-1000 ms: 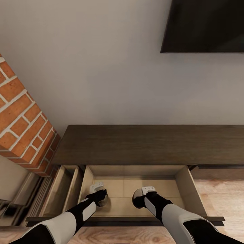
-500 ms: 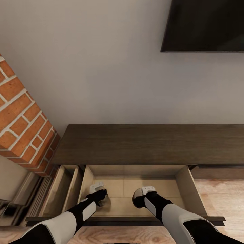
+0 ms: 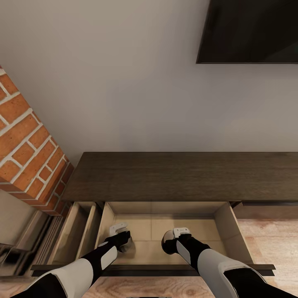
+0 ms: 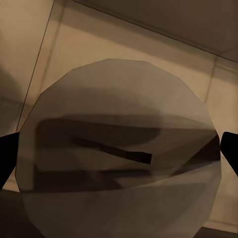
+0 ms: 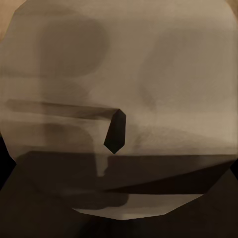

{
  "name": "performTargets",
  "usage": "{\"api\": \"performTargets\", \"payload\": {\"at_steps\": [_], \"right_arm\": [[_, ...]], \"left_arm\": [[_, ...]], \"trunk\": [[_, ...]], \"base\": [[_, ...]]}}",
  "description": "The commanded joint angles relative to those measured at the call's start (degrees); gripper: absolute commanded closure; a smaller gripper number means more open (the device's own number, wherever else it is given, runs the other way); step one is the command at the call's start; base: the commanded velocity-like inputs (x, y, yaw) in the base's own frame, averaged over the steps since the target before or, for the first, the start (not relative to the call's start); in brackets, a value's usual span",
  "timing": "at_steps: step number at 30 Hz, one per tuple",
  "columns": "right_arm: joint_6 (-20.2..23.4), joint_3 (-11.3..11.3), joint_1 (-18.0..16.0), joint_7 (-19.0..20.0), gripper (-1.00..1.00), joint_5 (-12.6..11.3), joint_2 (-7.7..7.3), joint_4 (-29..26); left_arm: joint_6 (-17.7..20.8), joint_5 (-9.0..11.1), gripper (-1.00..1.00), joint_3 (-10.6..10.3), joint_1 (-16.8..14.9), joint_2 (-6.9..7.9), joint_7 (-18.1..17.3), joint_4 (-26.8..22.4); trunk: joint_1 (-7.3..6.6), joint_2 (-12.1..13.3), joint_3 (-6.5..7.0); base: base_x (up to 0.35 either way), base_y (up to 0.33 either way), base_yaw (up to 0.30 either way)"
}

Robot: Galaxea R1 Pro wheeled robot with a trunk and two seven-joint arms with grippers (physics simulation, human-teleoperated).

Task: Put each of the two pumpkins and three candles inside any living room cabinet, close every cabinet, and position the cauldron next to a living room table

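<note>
Beige-grey candle [image 5: 148, 74] flat round top close up, short dark wick [image 5: 115, 131]

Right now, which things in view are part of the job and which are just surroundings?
Job: cabinet with its drawer pulled open; one candle at the left gripper; another candle at the right gripper.
Surroundings: brick fireplace; dark screen; wood floor.

You had a matt dark-brown wood-grain cabinet [image 3: 182, 176] with smooth pale beige drawer [image 3: 165, 231] panels, rough red brick fireplace [image 3: 29, 157], a glossy black TV [image 3: 248, 31], and matt beige-grey candles [image 4: 119, 153].
</note>
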Motion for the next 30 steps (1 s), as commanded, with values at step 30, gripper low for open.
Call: {"api": "performTargets", "payload": {"at_steps": [30], "right_arm": [[0.12,0.03,-0.09,-0.38,1.00,-0.06,0.29,-1.11]], "left_arm": [[-0.11,-0.09,1.00,-0.09,-0.17,0.39,0.04,-0.13]], "trunk": [[3.29,-6.02,-2.69]], "base": [[0.000,0.000,0.000]]}}
